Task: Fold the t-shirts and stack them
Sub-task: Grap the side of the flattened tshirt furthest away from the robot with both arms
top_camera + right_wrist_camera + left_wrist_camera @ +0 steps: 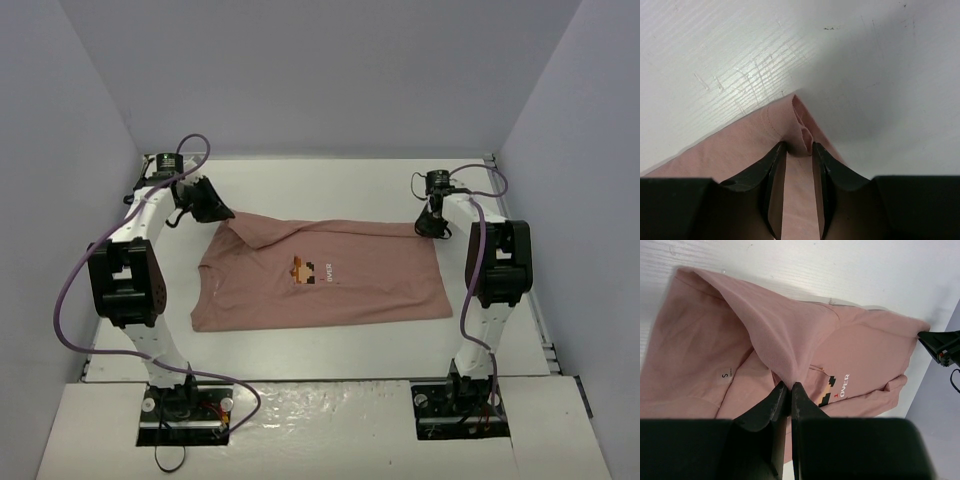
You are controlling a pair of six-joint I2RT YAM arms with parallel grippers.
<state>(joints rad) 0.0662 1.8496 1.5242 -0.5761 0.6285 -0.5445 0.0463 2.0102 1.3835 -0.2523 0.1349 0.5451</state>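
Note:
The salmon-pink t-shirt [330, 290] lies spread on the white table [330, 180], its pixel graphic [303, 270] facing up. My left gripper [213, 211] is at the shirt's far left corner. In the left wrist view it [788, 385] is shut on a raised ridge of the t-shirt [865, 350], with the size label [726, 376] showing to the left. My right gripper [431, 227] is at the far right corner. In the right wrist view its tips [799, 146] pinch a puckered fold at the hem corner of the t-shirt [740, 145].
Grey walls [80, 150] close in the table on the left, back and right. Purple cables [70, 290] loop beside the left arm. The right arm's black gripper [942, 347] shows at the right edge of the left wrist view.

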